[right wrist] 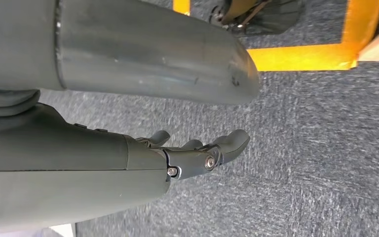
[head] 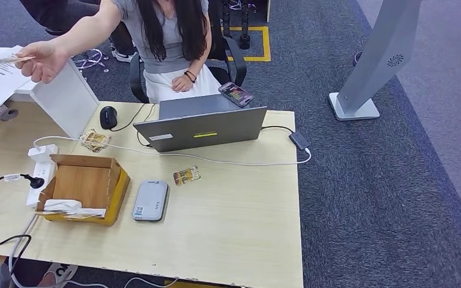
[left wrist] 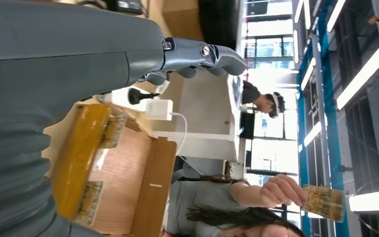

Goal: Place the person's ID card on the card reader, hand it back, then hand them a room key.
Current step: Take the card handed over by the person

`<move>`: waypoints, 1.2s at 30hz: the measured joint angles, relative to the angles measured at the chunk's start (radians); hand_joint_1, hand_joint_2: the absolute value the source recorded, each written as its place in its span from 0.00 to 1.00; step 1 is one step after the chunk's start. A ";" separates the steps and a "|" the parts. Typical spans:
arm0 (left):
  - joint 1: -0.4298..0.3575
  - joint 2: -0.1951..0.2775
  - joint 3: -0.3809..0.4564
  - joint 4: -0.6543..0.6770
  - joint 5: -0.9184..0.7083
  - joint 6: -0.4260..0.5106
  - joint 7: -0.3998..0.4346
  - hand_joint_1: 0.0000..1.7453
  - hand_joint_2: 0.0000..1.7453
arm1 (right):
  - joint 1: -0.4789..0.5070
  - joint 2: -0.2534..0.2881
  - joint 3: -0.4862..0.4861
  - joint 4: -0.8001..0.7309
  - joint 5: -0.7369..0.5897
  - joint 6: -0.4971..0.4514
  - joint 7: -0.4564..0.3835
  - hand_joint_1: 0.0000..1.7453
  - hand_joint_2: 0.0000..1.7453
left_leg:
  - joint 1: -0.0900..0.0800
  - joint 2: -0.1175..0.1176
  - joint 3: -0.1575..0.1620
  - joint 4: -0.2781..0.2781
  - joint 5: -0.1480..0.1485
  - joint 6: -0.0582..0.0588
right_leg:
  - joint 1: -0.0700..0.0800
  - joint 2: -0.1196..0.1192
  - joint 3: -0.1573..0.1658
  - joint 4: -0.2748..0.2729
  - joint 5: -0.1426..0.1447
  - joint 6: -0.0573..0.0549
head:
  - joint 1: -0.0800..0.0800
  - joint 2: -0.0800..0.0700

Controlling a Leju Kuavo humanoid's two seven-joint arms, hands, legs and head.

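Note:
A person seated behind the table stretches an arm out to the far left, holding a patterned ID card (head: 9, 59) (left wrist: 324, 202) in their hand (head: 41, 61). The grey-white card reader (head: 150, 201) lies flat on the table (head: 240, 228), right of an open cardboard box (head: 84, 187) (left wrist: 128, 163). A small patterned card (head: 186, 176) lies just beyond the reader, and another (head: 94, 140) lies near the mouse. My left hand (left wrist: 197, 57) is held out by the box's side with its fingers straight, holding nothing. My right hand (right wrist: 197, 153) hangs over grey carpet, also holding nothing.
A grey laptop (head: 201, 127) stands at the table's far edge with a mouse (head: 108, 116) beside it and a white cable across the table. A power strip (head: 41, 171) lies left of the box. A phone (head: 235, 94) rests on the laptop. A white stand (head: 372, 60) is on the floor at the right.

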 joint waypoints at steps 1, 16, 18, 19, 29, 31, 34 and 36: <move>-0.006 0.004 -0.010 -0.011 -0.022 0.020 0.000 0.00 1.00 | 0.000 0.000 0.004 0.001 0.009 0.000 0.006 0.00 0.00 | 0.000 0.000 0.000 0.000 0.000 0.000 | 0.000 0.000 0.000 0.000 0.000 0.000 | 0.000 0.000; -0.154 0.140 -0.146 -0.003 -0.422 0.307 0.085 0.00 1.00 | -0.006 0.000 0.056 0.007 0.108 0.020 0.065 0.00 0.00 | 0.000 0.000 0.000 0.000 0.000 -0.001 | 0.000 0.000 0.000 0.000 0.000 0.000 | 0.000 0.000; -0.176 0.161 -0.166 0.010 -0.478 0.343 0.105 0.00 1.00 | -0.006 0.000 0.062 0.008 0.121 0.022 0.072 0.00 0.00 | 0.000 0.000 0.000 0.000 0.000 -0.001 | 0.000 0.000 0.000 0.000 0.000 0.000 | 0.000 0.000; -0.187 0.173 -0.175 0.017 -0.506 0.361 0.115 0.00 1.00 | -0.007 0.000 0.066 0.008 0.127 0.023 0.075 0.00 0.00 | 0.000 0.000 0.000 0.000 0.000 -0.001 | 0.000 0.000 0.000 0.000 0.000 0.000 | 0.000 0.000; -0.296 0.270 -0.264 0.097 -0.775 0.533 0.211 0.00 1.00 | -0.011 0.000 0.097 0.014 0.187 0.038 0.106 0.00 0.00 | 0.000 0.000 0.000 0.001 0.001 -0.001 | 0.000 0.001 0.000 0.000 0.000 0.000 | 0.000 0.000; -0.315 0.289 -0.283 0.113 -0.830 0.569 0.232 0.00 1.00 | -0.012 0.000 0.103 0.015 0.200 0.041 0.112 0.00 0.00 | 0.000 0.000 0.000 0.001 0.001 -0.001 | 0.000 0.001 0.000 0.000 0.000 0.000 | 0.000 0.000; -0.338 0.311 -0.301 0.126 -0.904 0.619 0.259 0.00 1.00 | -0.012 0.000 0.107 0.016 0.219 0.049 0.121 0.00 0.00 | 0.000 0.001 0.000 0.001 0.001 -0.001 | 0.000 0.001 -0.001 0.000 0.000 0.000 | 0.000 0.000; -0.371 0.335 -0.322 0.152 -0.961 0.661 0.284 0.00 1.00 | -0.013 0.000 0.114 0.016 0.238 0.056 0.130 0.00 0.00 | 0.000 0.000 0.000 0.002 0.002 -0.001 | 0.000 0.000 -0.001 0.000 0.000 0.000 | 0.000 0.000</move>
